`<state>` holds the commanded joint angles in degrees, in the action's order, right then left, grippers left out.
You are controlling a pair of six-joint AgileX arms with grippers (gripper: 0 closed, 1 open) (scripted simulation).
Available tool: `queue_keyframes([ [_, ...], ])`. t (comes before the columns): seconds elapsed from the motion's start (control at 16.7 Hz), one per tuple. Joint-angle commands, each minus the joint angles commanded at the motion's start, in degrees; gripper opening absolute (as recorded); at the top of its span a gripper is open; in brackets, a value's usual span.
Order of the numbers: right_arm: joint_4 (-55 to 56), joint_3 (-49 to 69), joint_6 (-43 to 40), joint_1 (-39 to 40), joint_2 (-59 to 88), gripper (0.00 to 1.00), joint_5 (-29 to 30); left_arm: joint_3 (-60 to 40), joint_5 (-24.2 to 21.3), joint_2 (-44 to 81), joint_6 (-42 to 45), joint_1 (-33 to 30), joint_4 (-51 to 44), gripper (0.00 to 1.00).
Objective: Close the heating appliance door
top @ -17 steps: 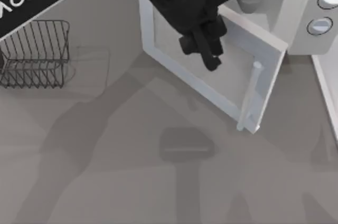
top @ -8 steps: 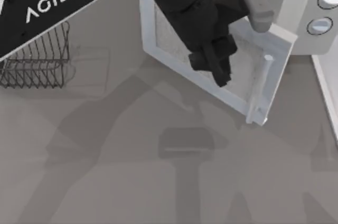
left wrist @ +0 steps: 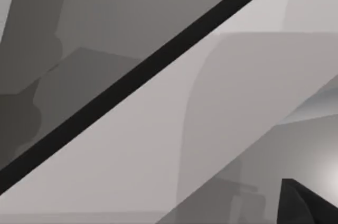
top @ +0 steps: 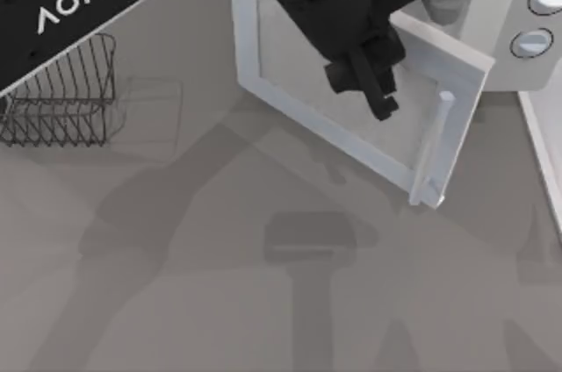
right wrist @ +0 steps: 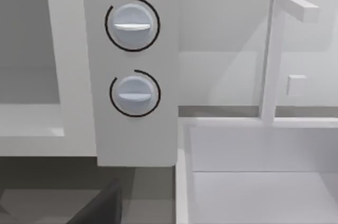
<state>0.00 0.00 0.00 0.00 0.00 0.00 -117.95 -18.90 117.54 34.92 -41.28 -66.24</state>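
Note:
The white heating appliance [top: 502,34] stands at the table's far right, its two round knobs [right wrist: 132,23] on the side panel [right wrist: 137,139]. Its door [top: 303,69] hangs part-way open, swung out toward the table's middle, with the slim bar handle [top: 435,148] at its free edge. My left gripper [top: 378,102] is shut with nothing in it. It reaches in from the upper left and rests over the door's window pane, just short of the handle. One dark fingertip [left wrist: 309,205] sits beside a pale panel in the left wrist view. My right gripper [right wrist: 100,211] hangs low in front of the knob panel.
A dark wire rack [top: 61,91] stands at the table's far left. A white basin-like unit [right wrist: 264,171] with an upright white frame [right wrist: 272,55] sits to the right of the appliance. Its edge [top: 540,153] runs along the table's right side.
My left gripper has moved right and slightly toward the appliance. The door has swung with it, its handle edge now closer to the appliance front.

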Motion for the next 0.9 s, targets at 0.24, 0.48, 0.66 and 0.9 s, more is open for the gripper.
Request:
queue_keyframes([
  [0.24,0.00,0.00,0.00,0.00,0.00,1.00,0.00,0.12,-0.46,0.34,0.03,-0.75,-0.59,0.00],
  [0.48,0.00,0.00,0.00,0.00,0.00,1.00,0.00,-0.46,-1.27,3.47,-1.00,-2.86,-3.19,0.00],
  [0.66,0.00,0.00,0.00,0.00,0.00,1.00,0.00,-2.56,-0.56,4.47,-1.84,-3.16,-3.22,0.00],
  [0.9,0.00,0.00,0.00,0.00,0.00,1.00,0.00,-5.24,0.71,3.57,-1.92,-2.23,-1.31,0.00],
])
